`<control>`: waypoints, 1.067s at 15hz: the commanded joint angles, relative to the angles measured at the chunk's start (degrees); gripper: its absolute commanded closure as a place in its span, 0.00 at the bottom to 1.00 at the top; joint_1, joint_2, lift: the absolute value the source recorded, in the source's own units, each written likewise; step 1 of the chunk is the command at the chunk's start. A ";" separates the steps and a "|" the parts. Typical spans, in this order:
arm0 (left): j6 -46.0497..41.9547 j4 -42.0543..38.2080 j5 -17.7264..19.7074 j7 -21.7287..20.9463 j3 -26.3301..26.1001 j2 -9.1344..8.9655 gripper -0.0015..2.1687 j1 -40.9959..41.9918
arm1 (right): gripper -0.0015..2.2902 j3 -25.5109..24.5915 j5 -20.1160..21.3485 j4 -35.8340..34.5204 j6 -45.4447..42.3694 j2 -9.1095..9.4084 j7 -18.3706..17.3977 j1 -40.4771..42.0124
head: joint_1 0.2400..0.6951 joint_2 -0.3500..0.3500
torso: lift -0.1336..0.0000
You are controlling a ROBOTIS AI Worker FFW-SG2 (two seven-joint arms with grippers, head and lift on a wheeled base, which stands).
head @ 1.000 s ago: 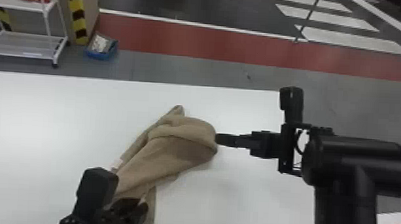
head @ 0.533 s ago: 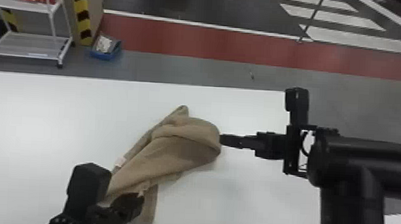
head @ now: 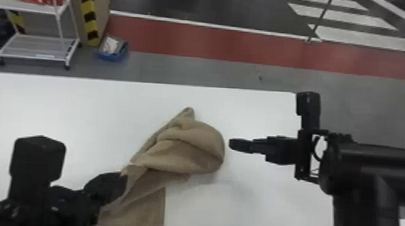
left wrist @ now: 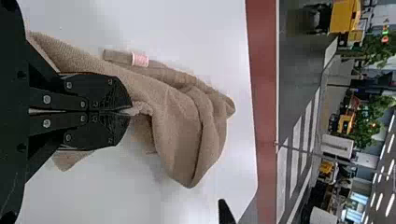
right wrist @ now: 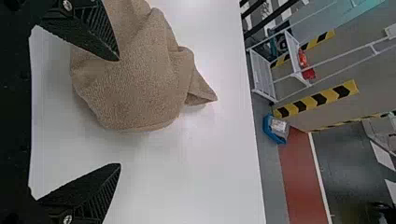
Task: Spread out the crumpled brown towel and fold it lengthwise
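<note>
A white counter (head: 63,113) runs across the foreground, the brown towel (head: 189,153) crumpled in its middle. At the near left, the left tool (head: 122,180) has its fingers closed together; its wrist view shows them pinching a fold of the towel. The cloth's near end lies flatter, with a straight side, and a small pale tag (left wrist: 140,59) sits on a narrow rolled edge. Farther out, the towel bunches into a rounded bulge and a pointed corner. Just beside that bulge, on the right, is the right tool (head: 231,144), fingers spread wide and gripping nothing. Beyond are the grey floor (head: 214,70), a blue bin (head: 112,55) and a white rack (head: 32,57) bearing something orange-red, possibly cloth or plastic.
</note>
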 commanded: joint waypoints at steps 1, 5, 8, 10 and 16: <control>6.51 -3.67 0.04 -0.31 2.32 -0.15 0.79 -2.78 | 0.03 0.26 0.96 0.20 -2.91 -0.36 0.47 0.94 | 1.00 0.28 | 0.07; 10.73 -4.99 0.04 -0.57 3.20 -0.15 0.79 -5.59 | 0.03 2.46 1.22 4.33 -8.18 -0.36 1.70 1.46 | 1.00 0.33 | 0.07; 10.73 -5.34 0.04 -0.49 5.84 -0.15 0.79 -5.68 | 0.03 3.60 1.92 10.04 -13.99 -0.45 1.70 0.67 | 1.00 0.38 | 0.07; 11.61 -5.78 0.39 -0.57 7.33 -0.15 0.79 -5.77 | 0.03 3.95 2.19 13.91 -16.62 -0.36 1.70 -0.91 | 1.00 0.41 | 0.07; 12.31 -5.78 1.18 -1.37 8.30 -0.15 0.79 -5.85 | 0.03 4.92 -4.32 15.05 -21.02 -0.01 7.15 -1.00 | 1.00 0.52 | 0.07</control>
